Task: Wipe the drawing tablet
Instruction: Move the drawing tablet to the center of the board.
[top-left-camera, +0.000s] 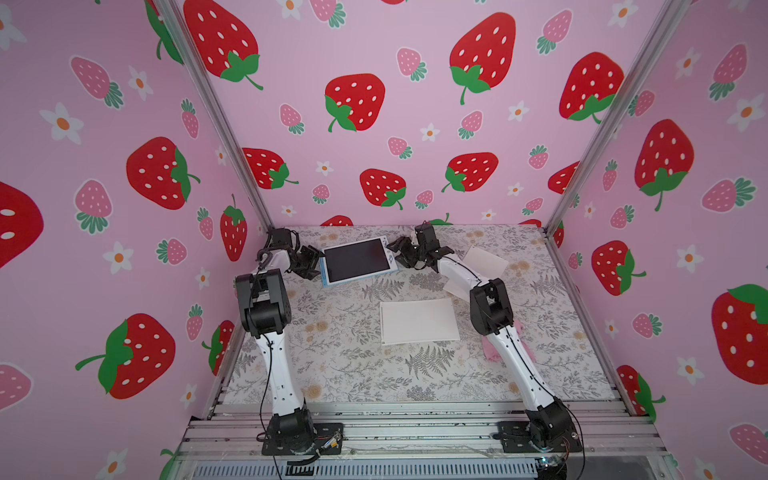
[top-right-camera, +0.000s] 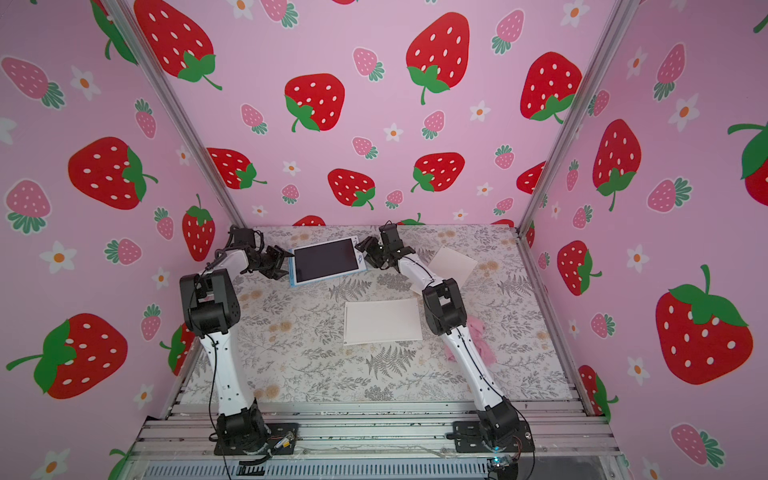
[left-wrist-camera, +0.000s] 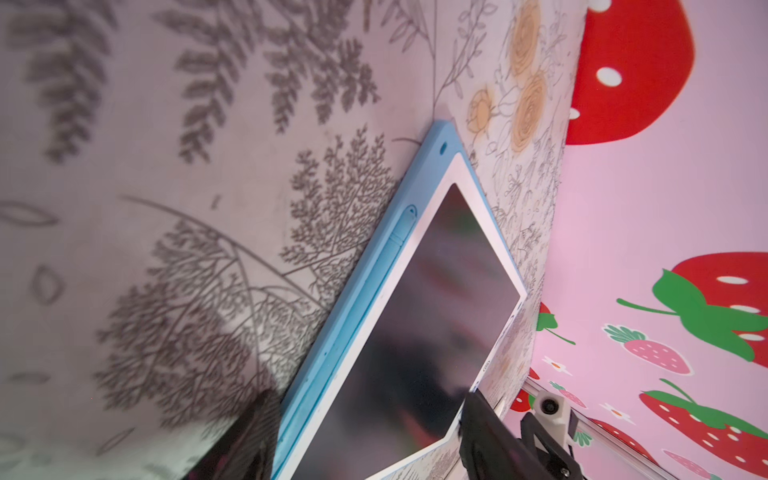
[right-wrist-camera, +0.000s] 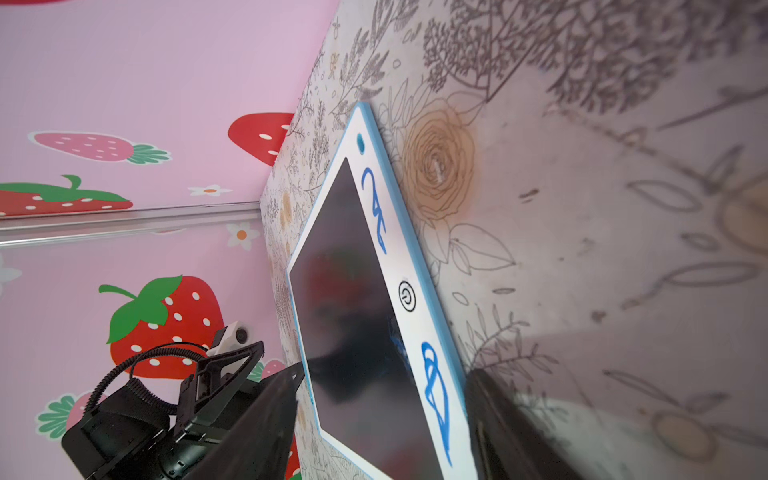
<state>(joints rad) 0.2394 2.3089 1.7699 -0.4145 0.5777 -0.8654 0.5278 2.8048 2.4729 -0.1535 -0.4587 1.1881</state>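
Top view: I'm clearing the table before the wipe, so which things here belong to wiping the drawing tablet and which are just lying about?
For the job: drawing tablet, blue scribbles on its white border, pink cloth.

Lying about: large white sheet, far white sheet.

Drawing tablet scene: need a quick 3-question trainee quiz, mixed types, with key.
1. True or false: the left gripper and right gripper stand at opposite short ends of the drawing tablet.
2. The blue scribbles on its bezel are at the end by: A) left gripper B) right gripper C) both.
3. Where is the pink cloth?
Key: 1 true. 2 B. 3 On the table beside the right arm, in neither gripper.
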